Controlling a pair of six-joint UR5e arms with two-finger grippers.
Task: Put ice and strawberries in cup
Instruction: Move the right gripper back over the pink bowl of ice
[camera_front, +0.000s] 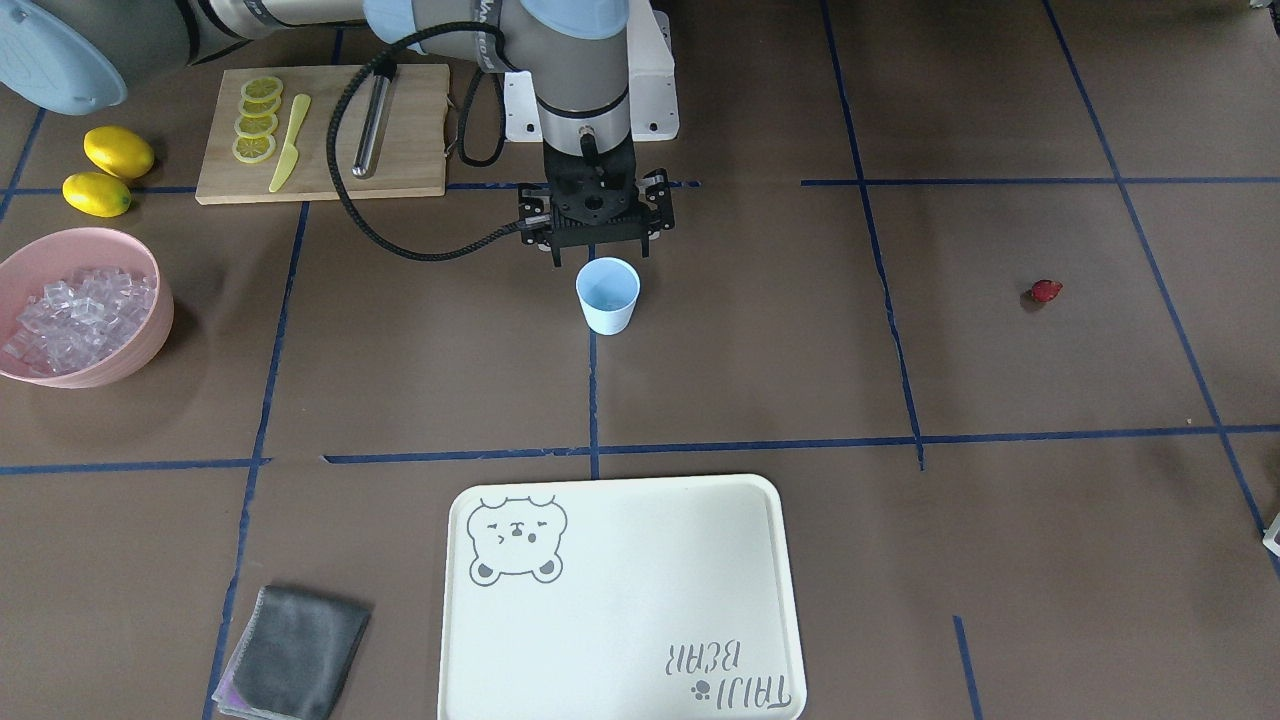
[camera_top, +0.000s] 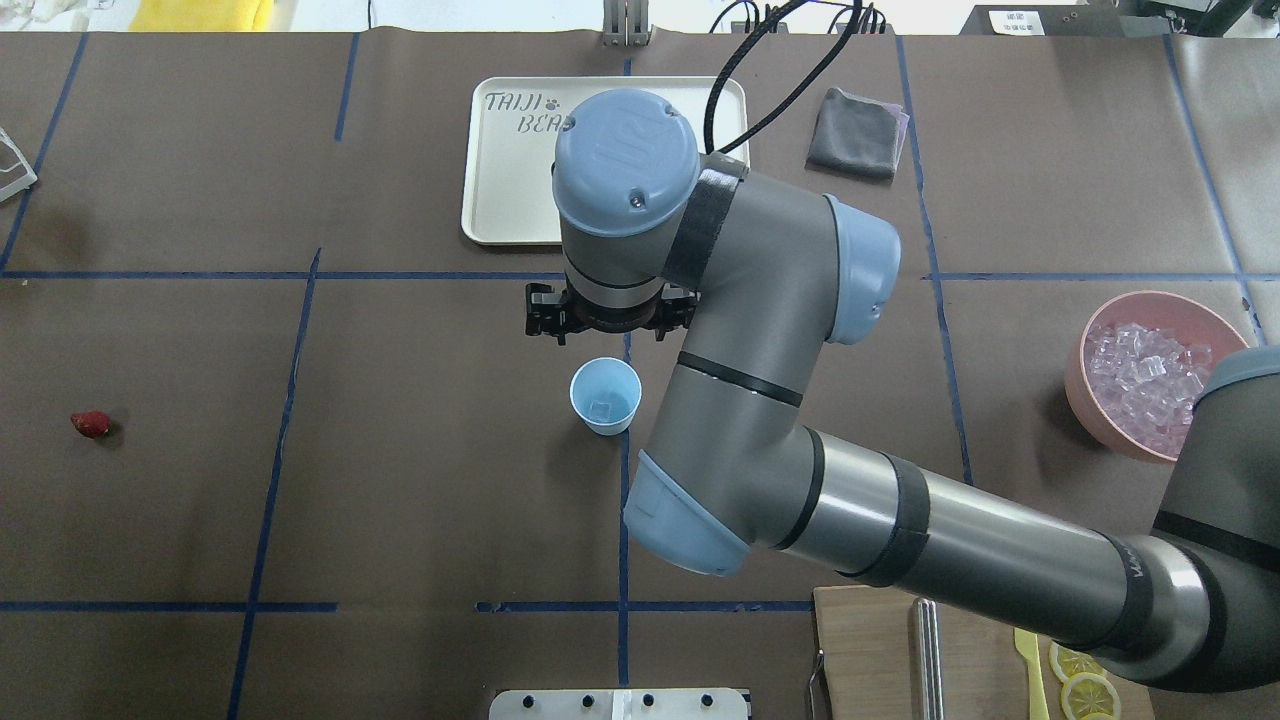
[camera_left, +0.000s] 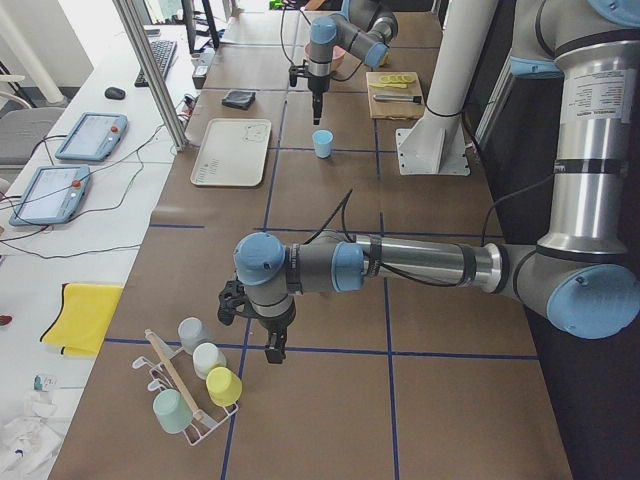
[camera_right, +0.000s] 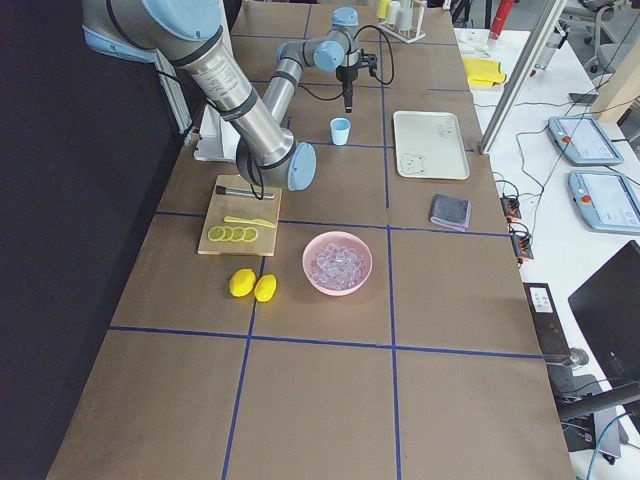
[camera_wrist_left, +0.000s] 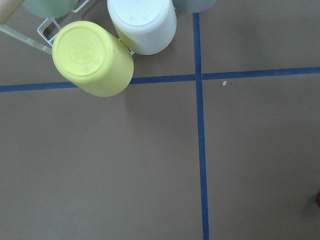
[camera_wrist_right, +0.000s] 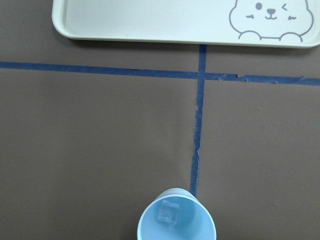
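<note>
The pale blue cup (camera_front: 607, 295) stands upright mid-table, with one clear ice cube (camera_top: 600, 408) in its bottom; the cube also shows in the right wrist view (camera_wrist_right: 167, 212). My right gripper (camera_front: 598, 258) hangs just above and beside the cup's rim, open and empty. More ice (camera_front: 75, 315) fills the pink bowl (camera_front: 150, 335). The dark-red strawberry (camera_top: 90, 424) lies alone on the table, far to the cup's left in the overhead view. My left gripper (camera_left: 275, 352) hangs over the table's left end next to a cup rack. It is open.
A cream tray (camera_front: 620, 600) and a grey cloth (camera_front: 295, 655) lie beyond the cup. A cutting board (camera_front: 325, 135) holds lemon slices, a yellow knife and a metal rod, with two lemons (camera_front: 108, 168) beside it. The rack's yellow cup (camera_wrist_left: 92, 57) and white cup (camera_wrist_left: 142, 22) are under the left wrist.
</note>
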